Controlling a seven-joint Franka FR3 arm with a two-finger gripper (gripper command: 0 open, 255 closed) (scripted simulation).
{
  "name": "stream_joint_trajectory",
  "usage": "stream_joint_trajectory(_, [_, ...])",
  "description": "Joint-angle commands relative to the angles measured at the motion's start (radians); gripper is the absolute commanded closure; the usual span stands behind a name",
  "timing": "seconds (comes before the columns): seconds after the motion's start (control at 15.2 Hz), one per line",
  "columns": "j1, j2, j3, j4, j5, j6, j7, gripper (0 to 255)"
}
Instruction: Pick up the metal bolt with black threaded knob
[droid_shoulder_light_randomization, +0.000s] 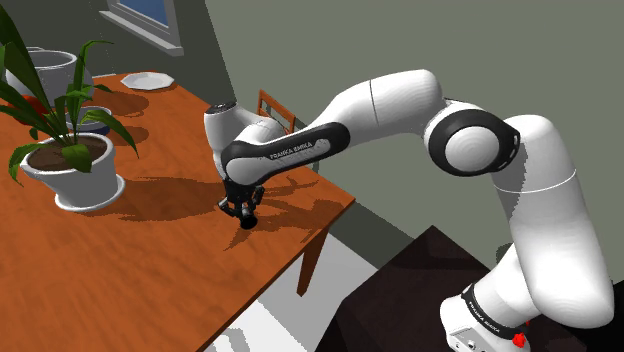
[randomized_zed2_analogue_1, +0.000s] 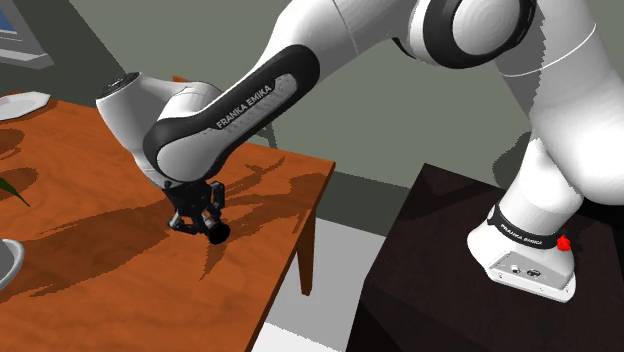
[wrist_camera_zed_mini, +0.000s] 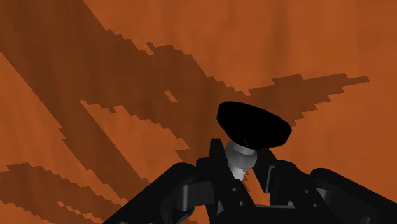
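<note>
we see the orange-brown bench (droid_shoulder_light_randomization: 150, 250) spread beneath the fingers. our fingers (wrist_camera_zed_mini: 217, 173) are clenched on the pale metal shank of the bolt (wrist_camera_zed_mini: 240, 156), its black knob (wrist_camera_zed_mini: 254, 124) poking just beyond their tips. the grasp looks made; next we'd lift straight up, gently.

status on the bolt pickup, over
Hand shut on bolt at its grey shank. Black knob juts out ahead, over the table. Nothing in the way.

Orange-brown wooden table (droid_shoulder_light_randomization: 150, 250): faint grain, matt finish. Grey metal bolt with black rounded knob (wrist_camera_zed_mini: 240, 154): shank smooth with a bright sheen, knob uniformly matt. White robot arm (droid_shoulder_light_randomization: 400, 100): smooth, lightly glossy shells; all-black gripper (wrist_camera_zed_mini: 245, 175): matt.
</note>
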Motion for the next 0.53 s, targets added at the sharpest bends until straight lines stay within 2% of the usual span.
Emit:
stream_joint_trajectory(0.0, [-0.001, -0.010, 0.002, 0.004, 0.003, -0.013, -0.001, 255])
stream_joint_trajectory(0.46, [-0.004, -0.054, 0.012, 0.027, 0.016, -0.079, -0.008, 255])
